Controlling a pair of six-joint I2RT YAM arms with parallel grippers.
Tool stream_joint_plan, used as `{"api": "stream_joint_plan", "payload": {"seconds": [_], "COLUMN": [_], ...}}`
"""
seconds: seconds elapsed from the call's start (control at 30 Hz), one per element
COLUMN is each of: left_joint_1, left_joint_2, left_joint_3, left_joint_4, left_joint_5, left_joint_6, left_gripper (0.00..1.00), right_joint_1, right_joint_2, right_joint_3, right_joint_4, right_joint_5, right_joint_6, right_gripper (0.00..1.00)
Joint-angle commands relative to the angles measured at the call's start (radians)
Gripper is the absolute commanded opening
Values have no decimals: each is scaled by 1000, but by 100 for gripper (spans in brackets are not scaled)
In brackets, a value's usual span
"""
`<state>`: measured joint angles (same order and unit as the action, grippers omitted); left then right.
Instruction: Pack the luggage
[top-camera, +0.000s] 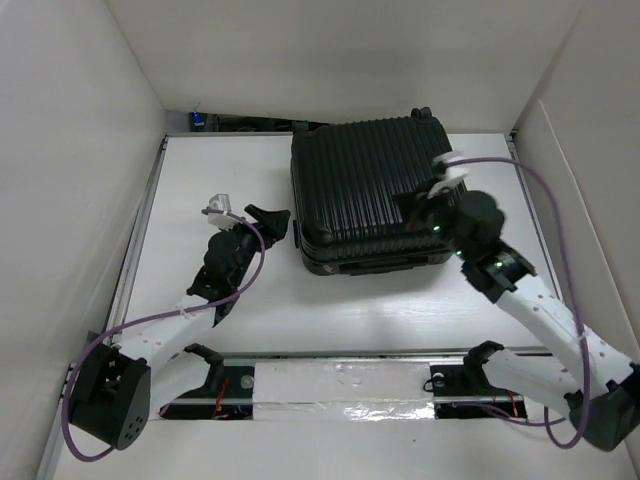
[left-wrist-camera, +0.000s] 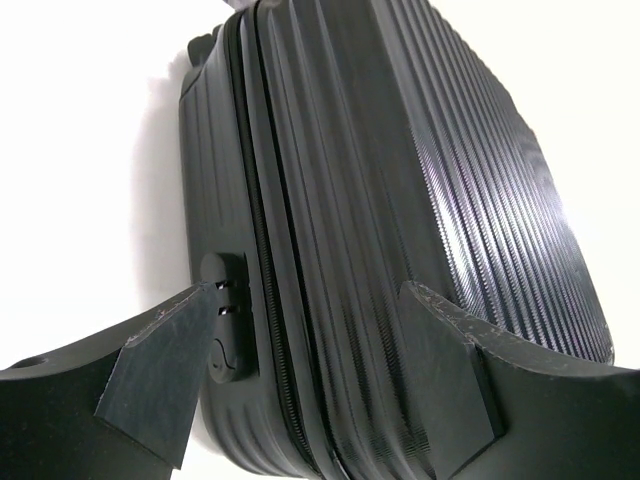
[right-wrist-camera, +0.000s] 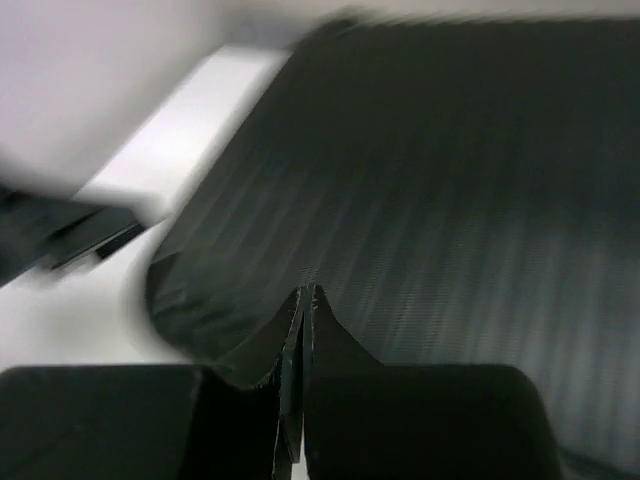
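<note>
The luggage (top-camera: 365, 190) is a black ribbed hard-shell suitcase lying flat and closed on the white table, at the back centre. My left gripper (top-camera: 272, 217) is open and empty, just left of the suitcase's left side. In the left wrist view its fingers (left-wrist-camera: 160, 385) frame the zipper seam and a small lock panel (left-wrist-camera: 228, 330) on the suitcase (left-wrist-camera: 400, 200). My right gripper (top-camera: 415, 203) is shut and empty, over the right part of the top shell. In the right wrist view its tips (right-wrist-camera: 305, 295) meet above the ribbed shell (right-wrist-camera: 450, 200).
White walls (top-camera: 80, 150) enclose the table on three sides. A small dark object (top-camera: 200, 120) sits at the back left corner. A taped strip (top-camera: 340, 385) runs along the near edge between the arm bases.
</note>
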<state>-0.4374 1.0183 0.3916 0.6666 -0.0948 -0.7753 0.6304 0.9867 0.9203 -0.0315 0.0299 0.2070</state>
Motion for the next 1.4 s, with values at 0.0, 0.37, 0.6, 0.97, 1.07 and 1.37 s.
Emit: {"api": "stream_joint_plan", "payload": {"seconds": [0.0,0.37,0.6,0.97,1.07,1.37], "left_joint_1": [2,2,-20,-44,-135,-533], "left_joint_2": [-37,-31,49,255,275,263], "left_joint_3": [9,10,7,4,-8,-26], "left_joint_4": [19,2,15,71,88,120], "left_joint_5": [-33,-56,-58,88,75,-124], "left_joint_6": [4,4,40,30,30,-41], "left_gripper": [70,70,70,58,57,54], "right_joint_1": [-252,-854,-785,-557,-496,-388], "right_joint_2": [-94,372,599,963,1044,1326], "right_joint_3": [3,167,300,716,903,1412], "right_joint_4": [-28,34,35,-226,-341,-585], "right_joint_5": [51,-222,-323,-489,-481,-549], "right_joint_6": [3,103,62,-96,-149,-167], "right_gripper": [0,20,37,36,37,43]}}
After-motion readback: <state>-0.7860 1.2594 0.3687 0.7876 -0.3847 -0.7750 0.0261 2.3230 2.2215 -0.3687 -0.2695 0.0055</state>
